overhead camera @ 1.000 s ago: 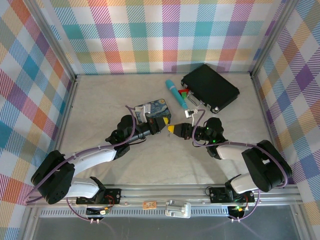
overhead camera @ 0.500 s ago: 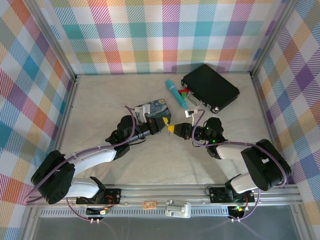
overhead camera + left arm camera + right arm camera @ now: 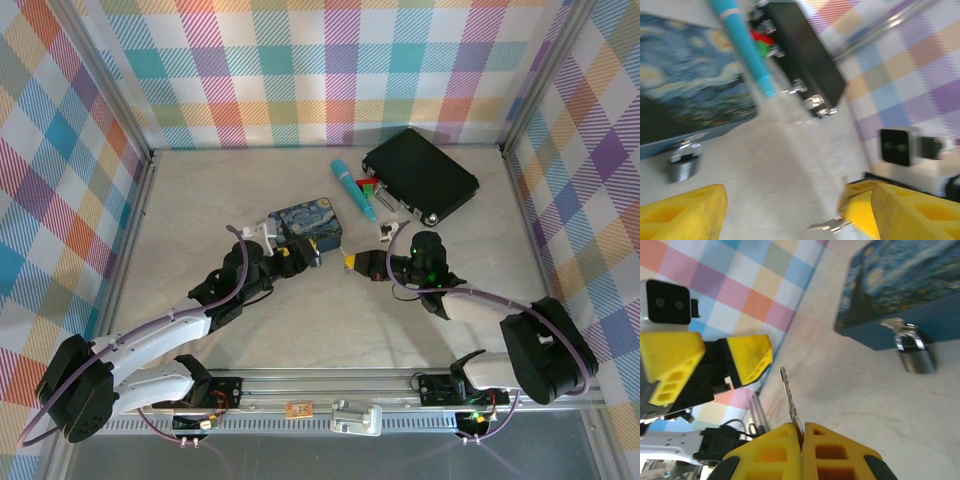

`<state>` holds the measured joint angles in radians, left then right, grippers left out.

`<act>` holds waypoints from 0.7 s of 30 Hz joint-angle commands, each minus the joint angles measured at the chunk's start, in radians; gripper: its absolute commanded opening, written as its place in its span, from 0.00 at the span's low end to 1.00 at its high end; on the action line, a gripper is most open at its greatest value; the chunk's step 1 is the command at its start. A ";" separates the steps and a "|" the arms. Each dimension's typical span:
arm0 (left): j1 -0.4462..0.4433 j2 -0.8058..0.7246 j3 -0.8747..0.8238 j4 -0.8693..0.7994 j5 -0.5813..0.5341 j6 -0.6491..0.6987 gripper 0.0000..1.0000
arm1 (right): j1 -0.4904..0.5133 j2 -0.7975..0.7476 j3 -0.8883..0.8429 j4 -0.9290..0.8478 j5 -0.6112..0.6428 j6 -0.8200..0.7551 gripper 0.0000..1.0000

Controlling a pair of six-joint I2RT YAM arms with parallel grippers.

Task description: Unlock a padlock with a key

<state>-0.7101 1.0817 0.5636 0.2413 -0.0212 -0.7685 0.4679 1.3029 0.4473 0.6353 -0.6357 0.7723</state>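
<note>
Left hand (image 3: 795, 215) is now opened wide and backed off, so the key (image 3: 789, 395) is left pinched in the right hand (image 3: 801, 432) alone. Handover looks done. Padlock (image 3: 914, 352) is hanging from the latch on the front of the tin (image 3: 900, 280).

Left arm: stretched diagonally from its near-left base toward the centre, wrist well above the table, left pincer (image 3: 302, 253) with yellow fingers (image 3: 687, 210) spread wide apart. Right arm: folded up and leftward from its near-right base, right pincer (image 3: 352, 262) facing the other, fingers pressed together on the key (image 3: 789, 392).
</note>
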 commanded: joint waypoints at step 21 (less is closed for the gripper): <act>-0.103 0.612 0.370 -0.307 -0.329 0.132 0.53 | -0.020 -0.169 0.037 -0.424 0.166 -0.227 0.00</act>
<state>-0.8047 1.6749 0.9054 -0.0280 -0.3080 -0.6567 0.4572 1.1572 0.5152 0.1509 -0.4213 0.5411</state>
